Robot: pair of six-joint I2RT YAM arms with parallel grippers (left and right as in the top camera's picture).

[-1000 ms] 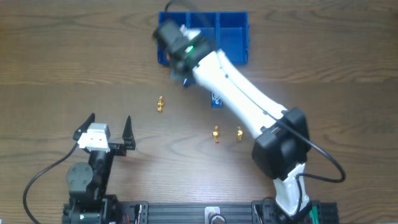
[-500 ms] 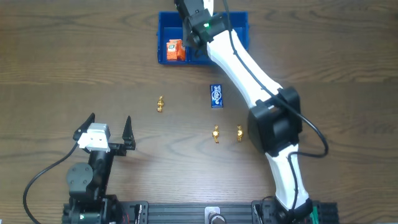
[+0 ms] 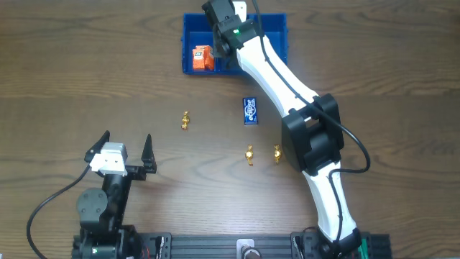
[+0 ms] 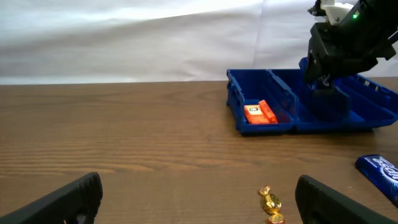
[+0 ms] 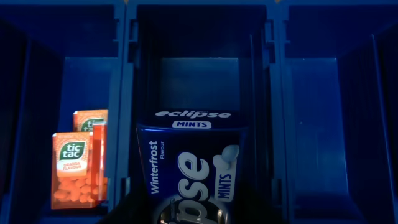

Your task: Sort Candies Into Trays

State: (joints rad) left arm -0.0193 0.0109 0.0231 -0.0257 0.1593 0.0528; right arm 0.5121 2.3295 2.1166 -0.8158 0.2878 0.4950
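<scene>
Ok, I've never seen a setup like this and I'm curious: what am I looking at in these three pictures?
Two robot arms stand at a wooden table. One picture looks down from overhead; the other two come from cameras on each arm's wrist. The right gripper holds a blue mint box at the middle compartment of a blue tray, whose left compartment has two orange candy boxes. The left gripper is open, holding nothing. On the table lie a blue candy packet and three gold-wrapped candies.

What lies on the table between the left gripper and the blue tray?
One gold-wrapped candy, on otherwise bare wood, between the left gripper and the blue tray; the top and left wrist views show it.
</scene>
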